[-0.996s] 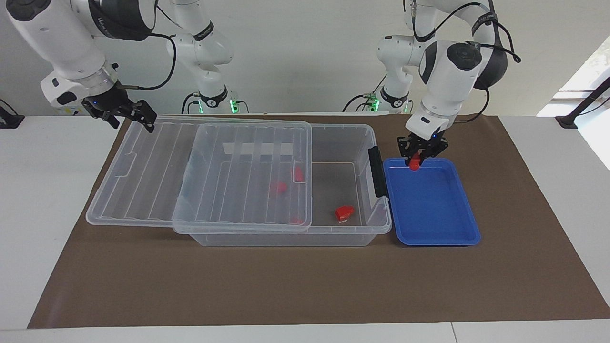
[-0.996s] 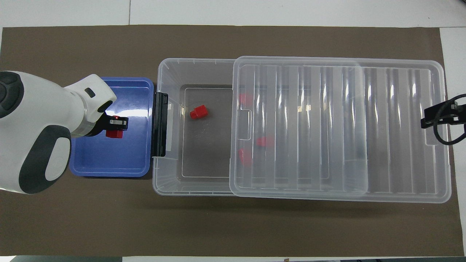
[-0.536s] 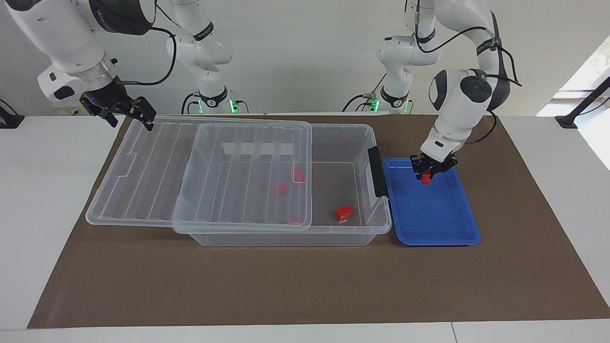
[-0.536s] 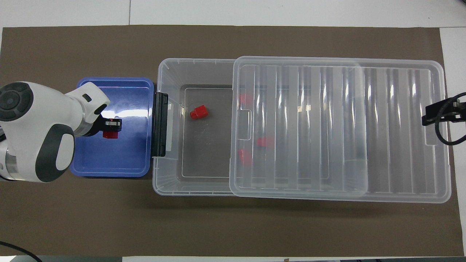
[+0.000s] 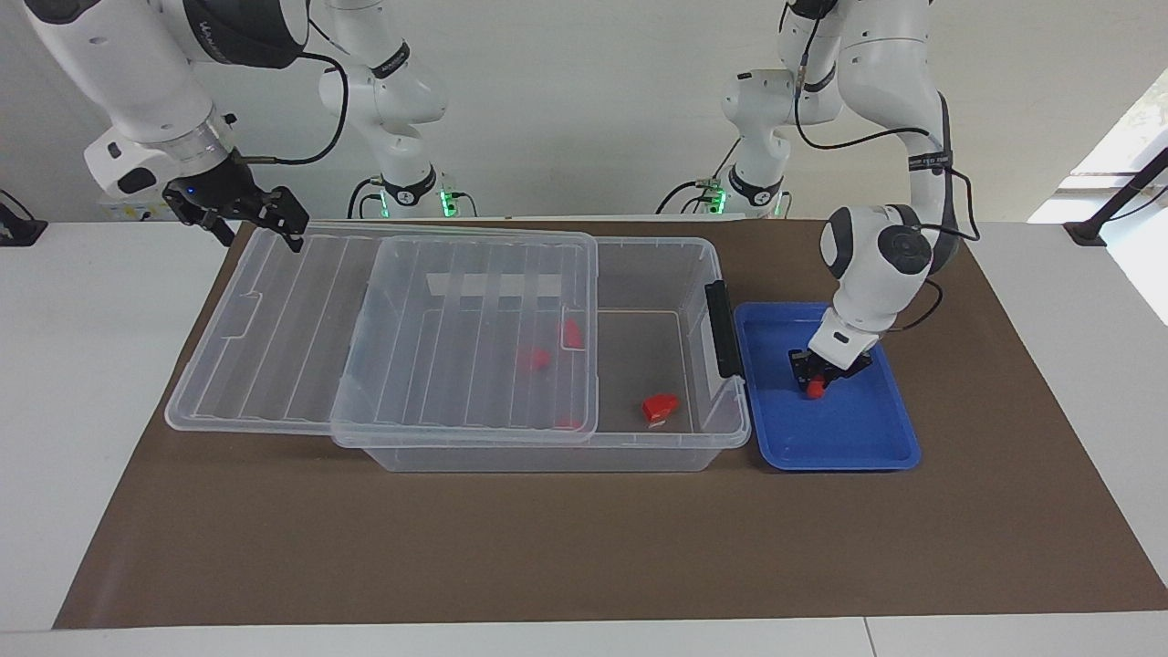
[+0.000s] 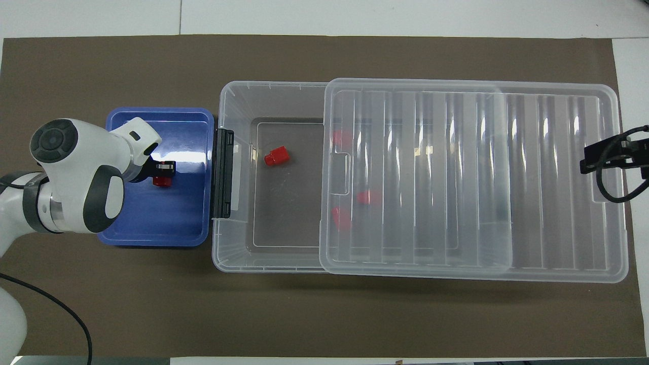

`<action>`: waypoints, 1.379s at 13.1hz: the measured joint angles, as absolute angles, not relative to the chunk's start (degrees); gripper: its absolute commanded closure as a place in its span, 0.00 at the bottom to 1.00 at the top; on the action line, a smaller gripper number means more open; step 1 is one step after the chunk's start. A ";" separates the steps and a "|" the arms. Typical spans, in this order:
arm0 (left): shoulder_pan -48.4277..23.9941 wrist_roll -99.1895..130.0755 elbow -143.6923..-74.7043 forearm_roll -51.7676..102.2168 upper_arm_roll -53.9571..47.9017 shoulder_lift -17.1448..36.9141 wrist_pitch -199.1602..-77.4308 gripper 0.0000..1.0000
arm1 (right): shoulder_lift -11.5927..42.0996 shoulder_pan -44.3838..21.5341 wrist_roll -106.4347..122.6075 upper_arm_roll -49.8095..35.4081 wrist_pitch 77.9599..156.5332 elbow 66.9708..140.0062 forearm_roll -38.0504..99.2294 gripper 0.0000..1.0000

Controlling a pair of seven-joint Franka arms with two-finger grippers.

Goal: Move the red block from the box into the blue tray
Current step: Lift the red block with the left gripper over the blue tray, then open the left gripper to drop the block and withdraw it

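I have the left gripper (image 5: 818, 378) low inside the tray (image 5: 858, 447), clamped on the red block (image 5: 815, 389), which looks at or just above the floor. I judge this the placing step: next I release and lift clear. The right gripper (image 5: 245, 212) waits, fingers apart, over the box (image 5: 639, 274) lid (image 5: 274, 319).

Tray (image 5: 899, 452) beside box (image 5: 693, 265), left-arm end; lid (image 5: 274, 319) slid toward right-arm end.
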State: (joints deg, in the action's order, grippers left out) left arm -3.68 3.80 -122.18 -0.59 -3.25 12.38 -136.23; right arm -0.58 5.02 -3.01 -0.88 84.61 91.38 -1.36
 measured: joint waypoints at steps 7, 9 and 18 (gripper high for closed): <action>-3.09 3.74 -119.04 -0.59 -3.26 9.11 -131.38 0.00 | -0.68 5.92 -3.01 -0.94 84.61 91.38 -1.33 0.00; -3.09 3.74 -114.15 -0.59 -3.40 5.61 -122.24 0.00 | -0.68 5.85 -3.01 -0.98 84.61 91.38 -1.33 0.00; -2.92 3.74 -92.17 -0.59 -3.19 0.05 -93.85 0.00 | -0.68 5.85 -3.01 -0.99 84.61 91.38 -1.33 0.00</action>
